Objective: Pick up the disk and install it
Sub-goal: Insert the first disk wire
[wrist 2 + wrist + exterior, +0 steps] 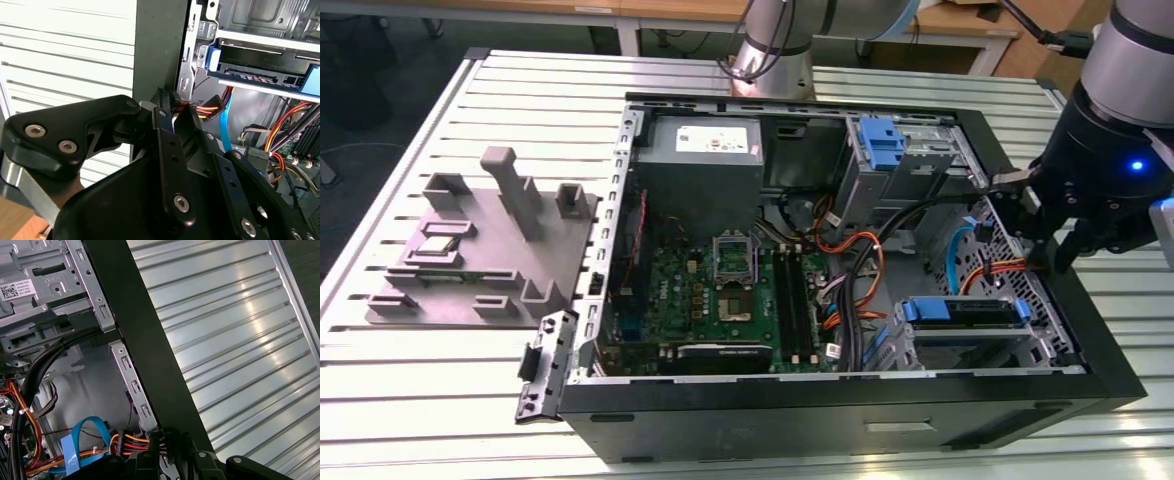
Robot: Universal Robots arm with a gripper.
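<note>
my claw [1058, 262] hangs over the computer case [854, 405] wall, fingers part open, near the disk [963, 311] seated in its bay.

Silver arm [767, 40] w/ black wrist, blue LED; black claw [167, 112], silver screws, black cable.
</note>
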